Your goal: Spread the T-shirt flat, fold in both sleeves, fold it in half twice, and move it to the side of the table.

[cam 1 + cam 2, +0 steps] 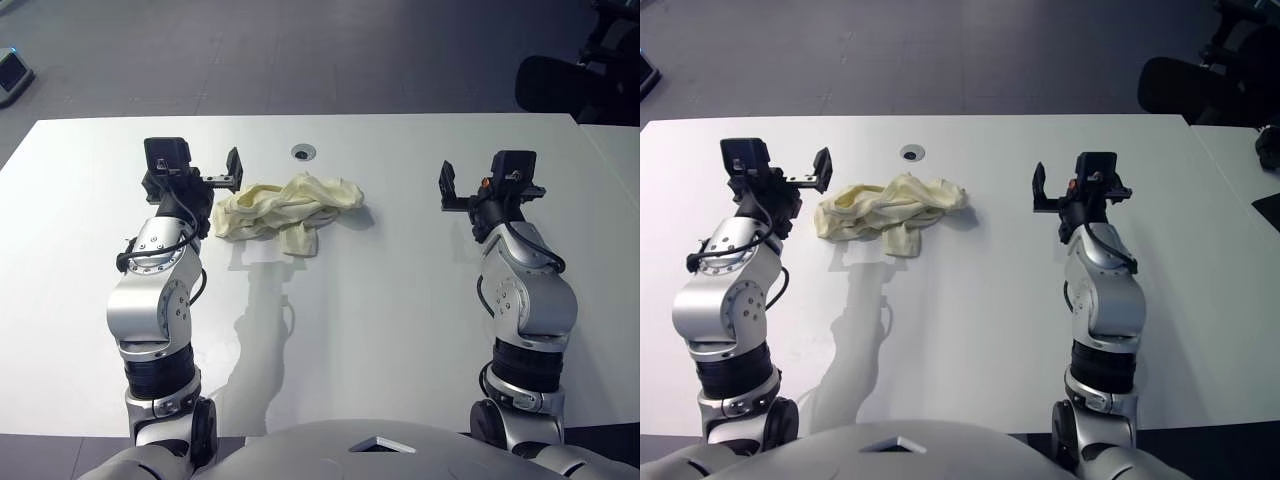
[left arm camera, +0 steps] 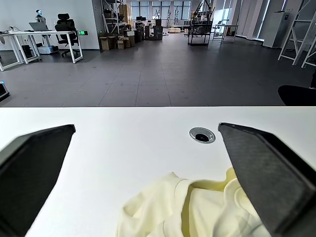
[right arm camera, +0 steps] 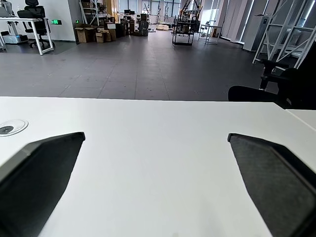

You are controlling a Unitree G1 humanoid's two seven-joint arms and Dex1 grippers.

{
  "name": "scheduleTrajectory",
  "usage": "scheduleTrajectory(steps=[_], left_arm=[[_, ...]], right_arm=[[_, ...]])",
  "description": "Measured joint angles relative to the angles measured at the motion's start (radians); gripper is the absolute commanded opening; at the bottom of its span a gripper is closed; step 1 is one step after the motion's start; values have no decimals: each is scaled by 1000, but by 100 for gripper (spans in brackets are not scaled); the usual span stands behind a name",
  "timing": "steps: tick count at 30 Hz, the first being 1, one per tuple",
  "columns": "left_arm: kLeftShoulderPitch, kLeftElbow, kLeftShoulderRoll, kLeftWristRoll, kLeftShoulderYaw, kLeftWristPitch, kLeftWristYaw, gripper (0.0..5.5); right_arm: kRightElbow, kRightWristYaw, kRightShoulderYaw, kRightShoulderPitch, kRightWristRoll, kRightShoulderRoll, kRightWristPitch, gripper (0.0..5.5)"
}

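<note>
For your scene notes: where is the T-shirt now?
In the head views, the T-shirt lies crumpled on the white table, left of centre, beside the left tool and just nearer the robot than the cable hole.

Nothing readable here tbh. There's a small green lit sign (image 2: pixel 82 32) on the far wall of the room, but whatever's on it is too tiny to make out.

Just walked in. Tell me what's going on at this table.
A humanoid robot faces a crumpled pale yellow cloth T-shirt heaped on the white table, near a round cable hole. Its left gripper hangs open beside the heap's left end; its right gripper is open well off to the right. Neither holds anything, and the shirt is not yet spread.
</note>
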Motion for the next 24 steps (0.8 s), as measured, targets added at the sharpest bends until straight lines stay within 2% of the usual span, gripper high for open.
scheduleTrajectory(steps=[24], left_arm=[[-8,5,13,4,-5,0,-7,539]], right_arm=[[-2,-7,2,8,0,5,0,540]])
